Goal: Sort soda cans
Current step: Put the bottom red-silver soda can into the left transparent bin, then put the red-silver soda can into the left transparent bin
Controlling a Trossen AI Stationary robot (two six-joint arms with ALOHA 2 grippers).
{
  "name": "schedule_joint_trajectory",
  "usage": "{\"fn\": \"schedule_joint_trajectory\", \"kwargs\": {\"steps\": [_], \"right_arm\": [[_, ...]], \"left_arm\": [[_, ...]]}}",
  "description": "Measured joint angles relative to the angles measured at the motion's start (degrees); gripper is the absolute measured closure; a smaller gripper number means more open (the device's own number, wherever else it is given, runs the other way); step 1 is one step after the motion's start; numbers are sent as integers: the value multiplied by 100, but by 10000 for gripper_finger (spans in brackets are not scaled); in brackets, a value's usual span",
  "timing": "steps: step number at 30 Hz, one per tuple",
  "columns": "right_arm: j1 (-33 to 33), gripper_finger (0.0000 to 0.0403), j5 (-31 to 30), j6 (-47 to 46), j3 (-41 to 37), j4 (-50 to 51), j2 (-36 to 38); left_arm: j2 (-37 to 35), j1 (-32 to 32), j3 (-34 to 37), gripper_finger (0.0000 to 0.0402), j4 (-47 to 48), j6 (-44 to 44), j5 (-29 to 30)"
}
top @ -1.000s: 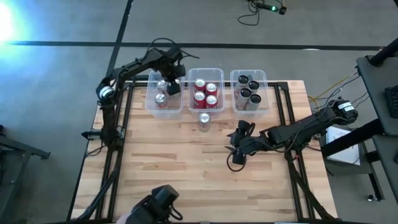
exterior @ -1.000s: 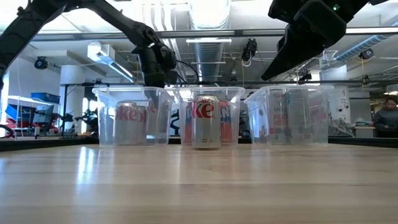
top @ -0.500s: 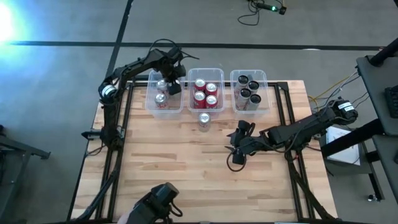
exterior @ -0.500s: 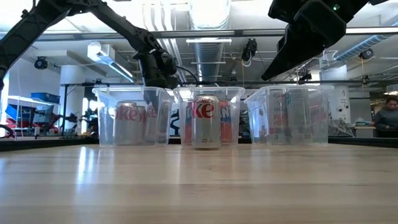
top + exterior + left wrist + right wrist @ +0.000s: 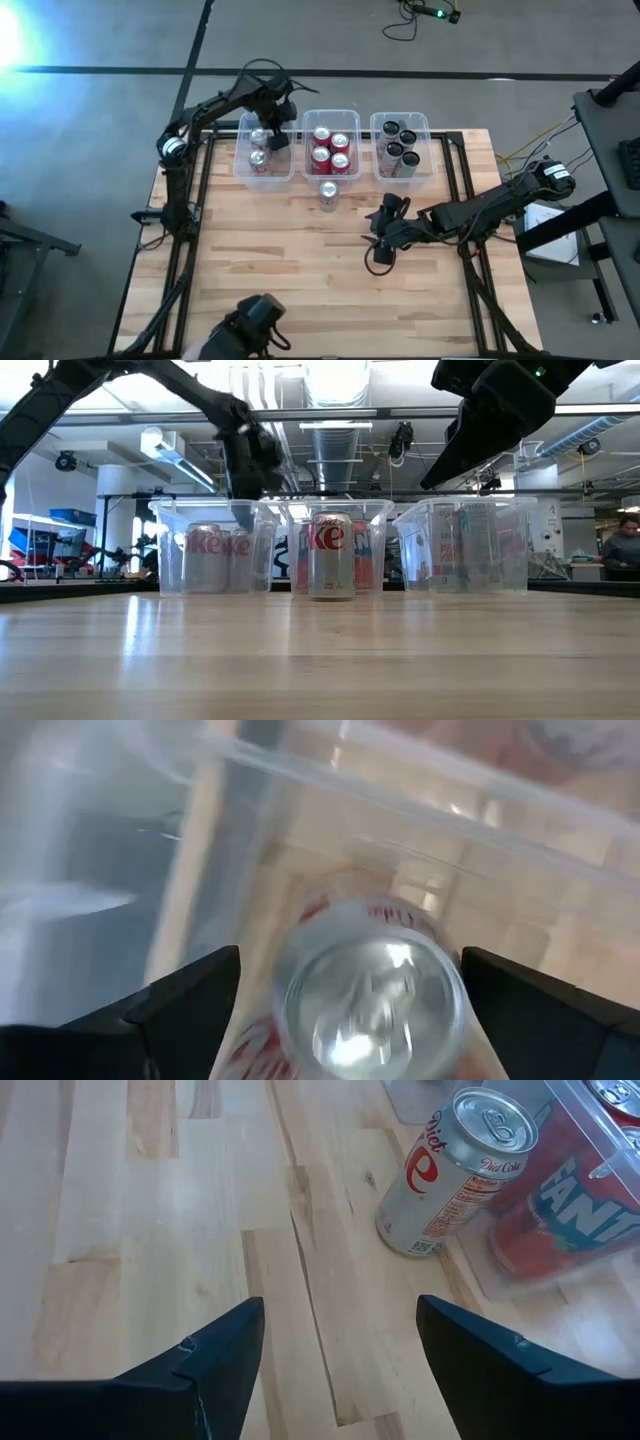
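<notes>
The left gripper (image 5: 277, 140) hung over the left clear bin (image 5: 243, 160), fingers spread either side of a silver can (image 5: 370, 990) standing inside — not touching it. One silver can (image 5: 328, 193) stood alone on the table (image 5: 300, 270), just in front of the middle bin (image 5: 331, 176) of red cans (image 5: 330, 150). The right gripper (image 5: 383, 246) waited nearby, fingers wide apart.

the lone silver can (image 5: 455, 1170) reads "diet coke"; a binned red can (image 5: 580, 1205) reads "fanta".
</notes>
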State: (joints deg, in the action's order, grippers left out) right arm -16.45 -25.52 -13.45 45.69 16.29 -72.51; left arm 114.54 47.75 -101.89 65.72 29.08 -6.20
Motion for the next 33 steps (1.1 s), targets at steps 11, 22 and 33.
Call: {"fn": "schedule_joint_trajectory", "kwargs": {"steps": [11,22,33], "right_arm": [[0,118,-11,42,0,-2,0],[-7,105,-360,-111,0,26,61],[152,132,-663,-54,-7,-1248,-849]], "left_arm": [[-625,-317,-1778,39,539,-922,-164],[-1080,-2229,-1391,39,474,-1545,-387],[-2237,-3765,1512,39,-884,-2371,-178]]}}
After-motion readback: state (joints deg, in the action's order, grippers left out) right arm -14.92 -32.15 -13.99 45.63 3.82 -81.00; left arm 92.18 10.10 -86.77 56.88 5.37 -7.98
